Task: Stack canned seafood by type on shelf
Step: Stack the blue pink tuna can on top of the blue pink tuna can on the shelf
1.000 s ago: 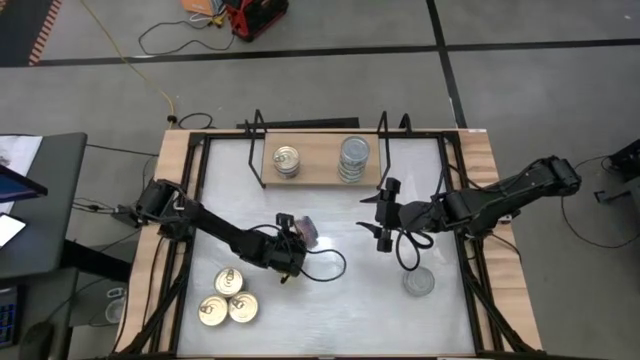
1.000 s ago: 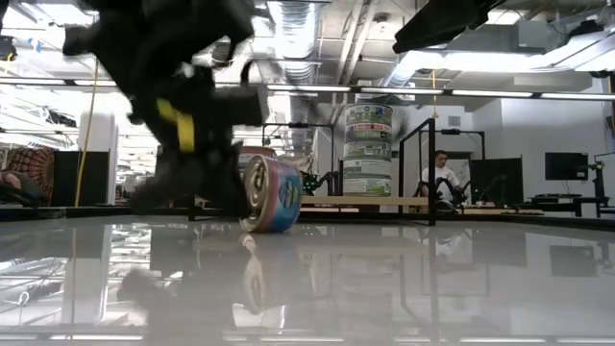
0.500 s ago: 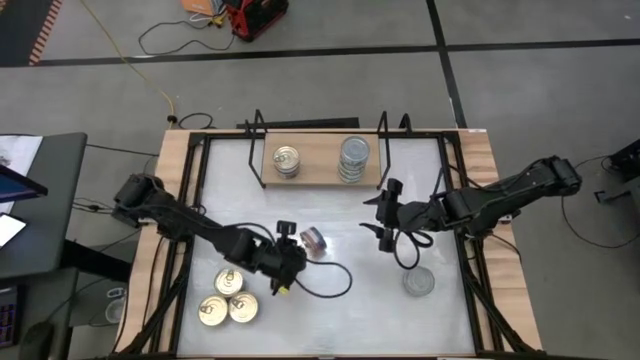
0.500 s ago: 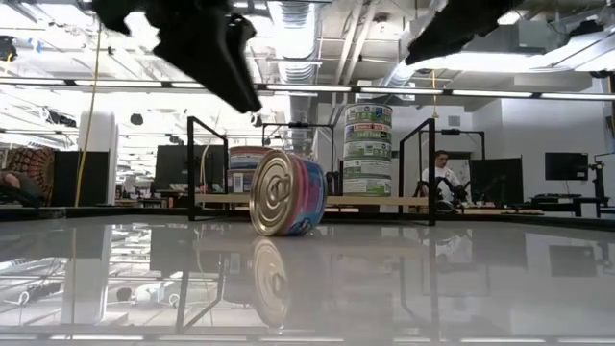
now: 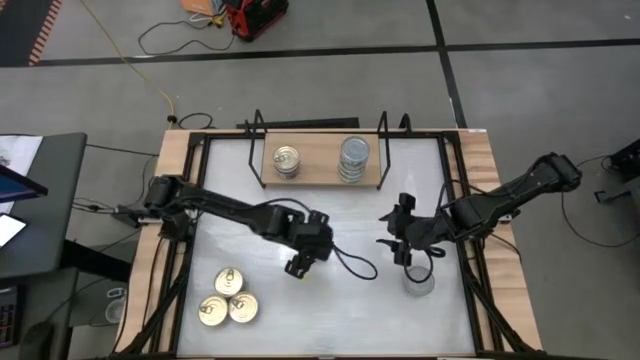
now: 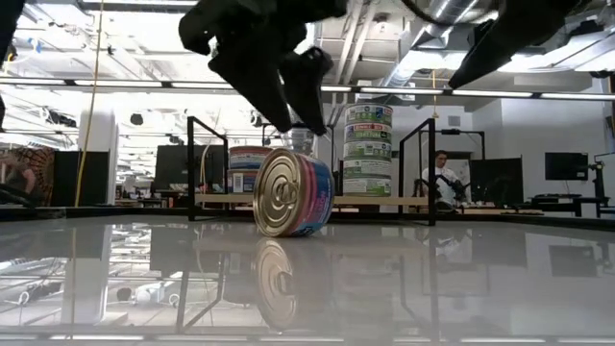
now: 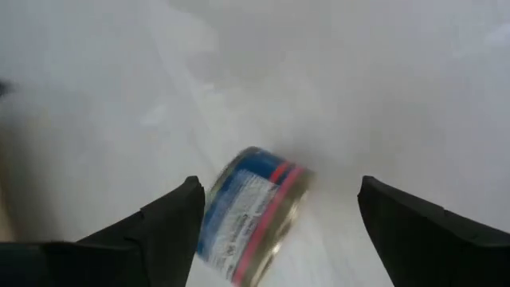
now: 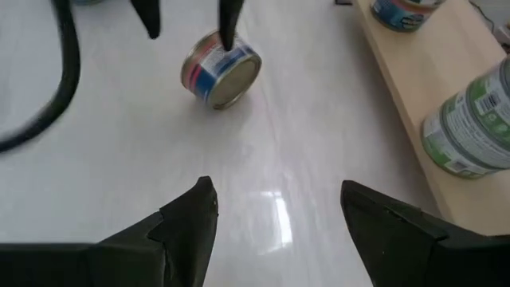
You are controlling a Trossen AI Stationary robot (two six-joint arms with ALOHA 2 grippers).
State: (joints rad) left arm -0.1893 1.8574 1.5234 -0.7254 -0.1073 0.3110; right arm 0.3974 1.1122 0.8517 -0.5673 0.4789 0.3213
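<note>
Clearly the blue-and-red tin lies on its side on the white tabletop, short of the shelf. Left gripper hovers above, fingers apart, empty; right gripper waits open. Loose, the tin could roll away.

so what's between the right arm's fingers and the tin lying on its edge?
Only bare white tabletop, per the right wrist view. The right gripper is open, and the tipped tin lies beyond it, under the left arm's fingers.
</note>
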